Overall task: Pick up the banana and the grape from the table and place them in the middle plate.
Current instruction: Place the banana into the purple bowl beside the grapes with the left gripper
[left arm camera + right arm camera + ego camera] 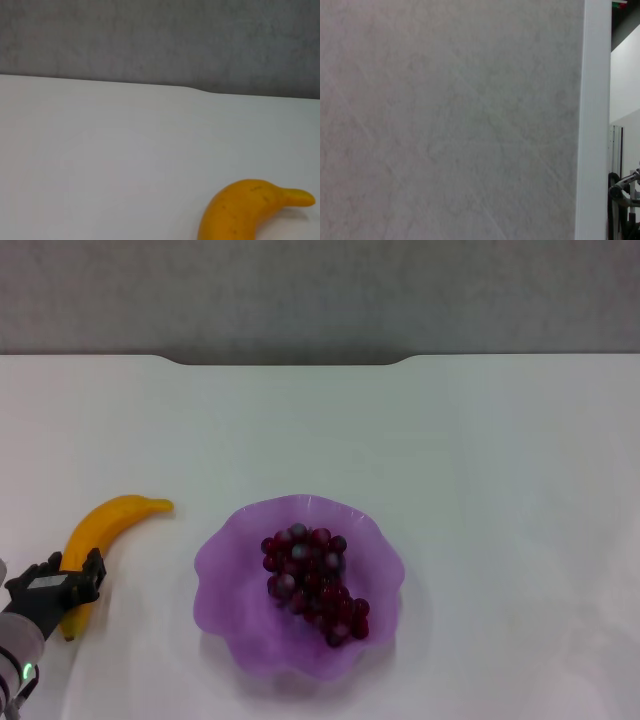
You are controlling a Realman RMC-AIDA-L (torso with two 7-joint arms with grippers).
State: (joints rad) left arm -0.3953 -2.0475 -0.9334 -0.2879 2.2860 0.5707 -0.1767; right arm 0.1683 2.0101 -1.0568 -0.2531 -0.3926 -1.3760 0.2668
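The banana lies on the white table at the left, its stem end pointing toward the plate; its stem end also shows in the left wrist view. My left gripper is low over the banana's near half, gripping it, with a finger on either side of it. The grape bunch lies inside the middle plate, a purple scalloped dish in the centre. My right gripper is out of view; its wrist camera faces a grey wall.
The table's far edge has a shallow notch and meets a grey wall. White tabletop lies between the banana and the plate, and to the plate's right.
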